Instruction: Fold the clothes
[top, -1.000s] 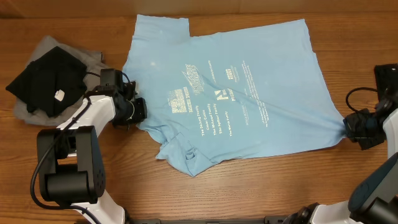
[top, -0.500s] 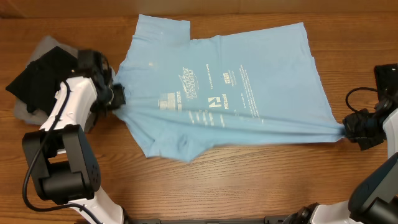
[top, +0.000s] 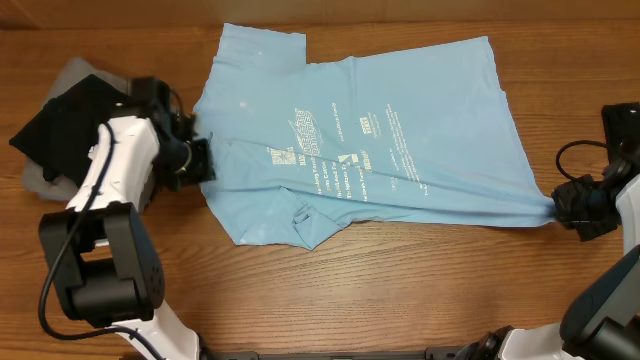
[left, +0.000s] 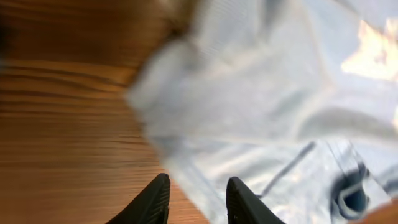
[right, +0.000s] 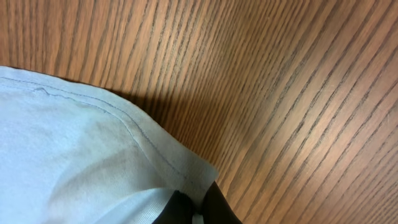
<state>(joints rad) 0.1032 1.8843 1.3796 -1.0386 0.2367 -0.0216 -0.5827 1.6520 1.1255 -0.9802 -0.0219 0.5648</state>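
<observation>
one light sky-blue cotton t-shirt (top: 420, 140) with white lettering, spread on the wooden desk (top: 400, 300). left gripper (top: 203, 160): jaws now parted, hem released; the taut stretch has slackened. right gripper (top: 560, 208): clamped on the opposite corner. we judge smoothing not done yet.

A sky-blue T-shirt (top: 440, 110) lies spread with its printed side up. Its pale lettering (top: 340, 150) sits in several small blocks. There is a slanted, logo-like block near the top, short blocks beside it, and rows of lines below that run across creases in the cloth. All of it is too small and soft to read. In the left wrist view the print is only a pale blur.
</observation>
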